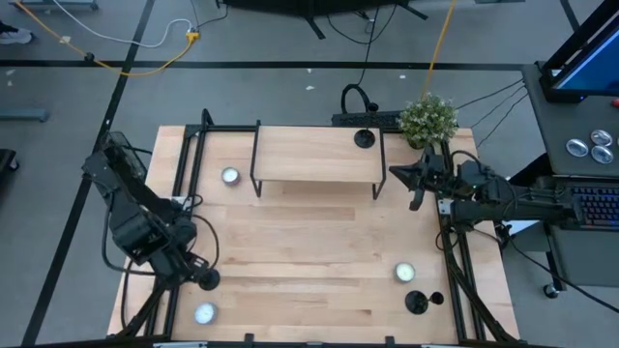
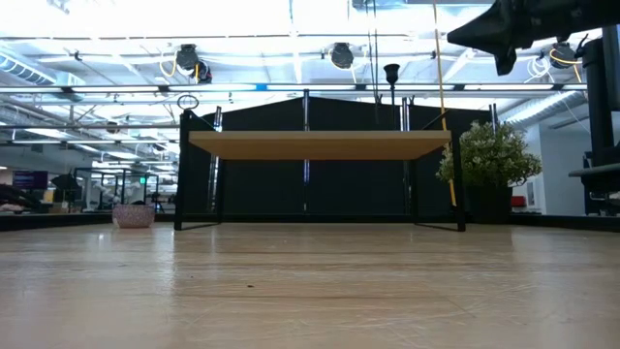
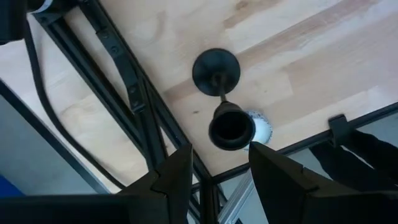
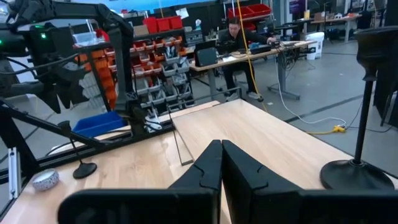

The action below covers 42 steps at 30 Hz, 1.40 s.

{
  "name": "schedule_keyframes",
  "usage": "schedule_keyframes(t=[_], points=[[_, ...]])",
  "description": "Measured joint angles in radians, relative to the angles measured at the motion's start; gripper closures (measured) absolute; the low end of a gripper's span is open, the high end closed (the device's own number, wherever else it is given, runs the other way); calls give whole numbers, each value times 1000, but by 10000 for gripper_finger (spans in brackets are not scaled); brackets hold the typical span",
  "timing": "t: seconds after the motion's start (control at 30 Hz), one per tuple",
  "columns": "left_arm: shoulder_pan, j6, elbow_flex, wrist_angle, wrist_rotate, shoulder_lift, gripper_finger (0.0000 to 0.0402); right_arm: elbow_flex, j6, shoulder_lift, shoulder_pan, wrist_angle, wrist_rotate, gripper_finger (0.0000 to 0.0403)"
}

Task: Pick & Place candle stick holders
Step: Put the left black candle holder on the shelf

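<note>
One black candle stick holder [image 3: 217, 70] stands on its round base at the table's near left corner, cup [image 3: 231, 127] upward. My left gripper [image 3: 221, 165] hangs above it, pointing down, open, a finger to either side of the cup and clear of it; in the high view the gripper [image 1: 206, 278] covers part of the holder. A second holder [image 1: 364, 138] stands on the raised shelf [image 1: 314, 155], a third [image 1: 417, 302] at the near right. My right gripper [image 4: 221, 163] is shut and empty, held level beside the shelf's right end [image 1: 398, 175].
Small white tealights lie at the far left [image 1: 229, 176], near right [image 1: 404, 273] and near left [image 1: 204, 313], the last close beside the left holder. A potted plant [image 1: 428, 118] stands at the far right corner. Black frame bars [image 3: 124, 81] run along the table's left edge.
</note>
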Motion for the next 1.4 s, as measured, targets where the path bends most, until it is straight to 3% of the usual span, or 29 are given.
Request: schedule_keyframes(t=[0.27,0.8,0.9,1.07,1.27,1.4], points=[[-23,-13,-12,2,6,37,241,0,0,0,0,-1,0,403],[-25,-12,-215,180,21,32,244,0,0,0,0,-3,0,403],[-26,-7,-234,213,18,31,276,0,0,0,0,-3,0,403],[-27,-10,-236,252,-53,27,380,0,0,0,0,-2,0,403],[3,5,-224,293,-126,2,389,0,0,0,0,3,-1,403],[65,88,-165,332,-266,1,389,0,33,10,0,50,-63,403]])
